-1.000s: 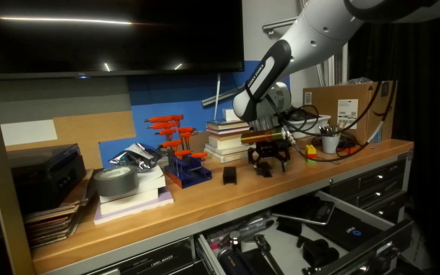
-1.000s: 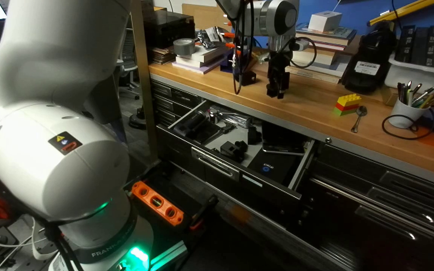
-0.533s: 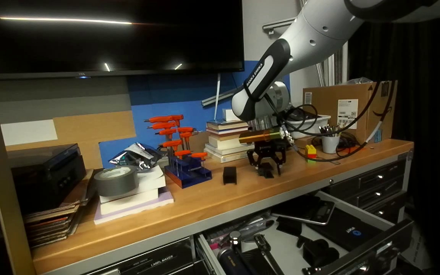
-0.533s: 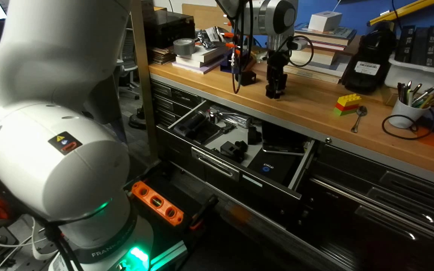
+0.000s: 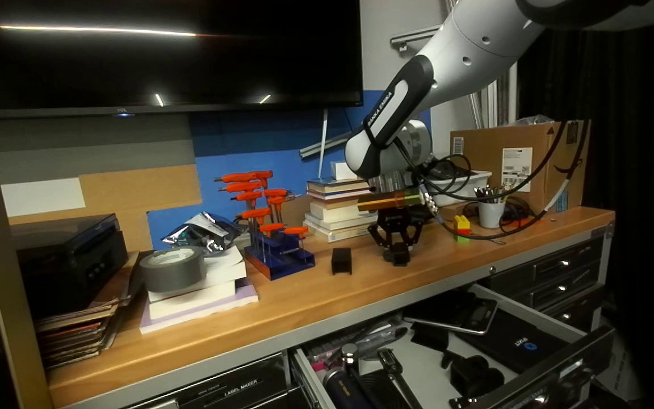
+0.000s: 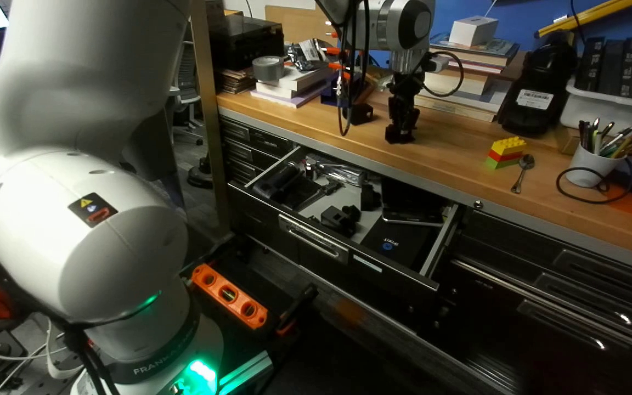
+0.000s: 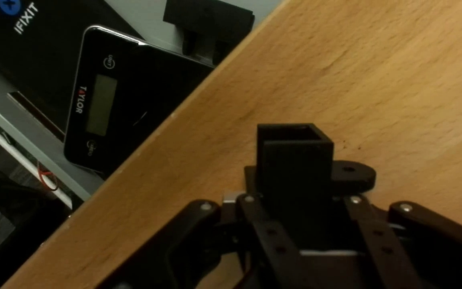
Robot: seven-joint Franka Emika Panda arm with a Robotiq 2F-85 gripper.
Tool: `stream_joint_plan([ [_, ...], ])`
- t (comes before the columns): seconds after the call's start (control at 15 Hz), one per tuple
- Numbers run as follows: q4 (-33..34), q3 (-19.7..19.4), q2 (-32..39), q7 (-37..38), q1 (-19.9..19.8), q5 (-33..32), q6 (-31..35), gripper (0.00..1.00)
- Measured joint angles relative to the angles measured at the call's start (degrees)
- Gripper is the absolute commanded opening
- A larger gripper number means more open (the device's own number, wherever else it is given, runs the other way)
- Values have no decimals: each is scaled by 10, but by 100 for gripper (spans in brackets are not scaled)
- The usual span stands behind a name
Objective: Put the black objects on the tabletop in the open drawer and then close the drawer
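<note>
Pinching a hollow-ended black block (image 7: 297,172), had the claw (image 5: 398,250) clamped on both sides of it, low at the worktop (image 5: 298,301); could not tell whether touching the surface or just clear of it. Saw a second black block (image 5: 342,261) resting on the worktop between the claw and the tool rack (image 5: 279,258), and two more black pieces (image 6: 338,220) lying in the pulled-out drawer (image 6: 264,214). Judged a slip the likeliest trouble: with the hollow end jutting out of the claw, could have let the block twist on lifting if gripped off-centre. By heading for the drawer too low, risked knocking it on the worktop's front edge and losing the hold. By swinging toward the tool rack, risked tipping the second black block. By letting go too high, risked a bounce onto the scale (image 7: 146,96) in the drawer. By leaving any piece propped above the rim, risked a jam on closing
</note>
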Motion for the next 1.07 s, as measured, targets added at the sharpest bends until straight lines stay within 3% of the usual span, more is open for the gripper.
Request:
stream_joint_plan([
  [0.27,-56,11,-33,-71,-14,3,32,24],
  [1.07,-398,61,-250,-246,-20,50,100,24],
])
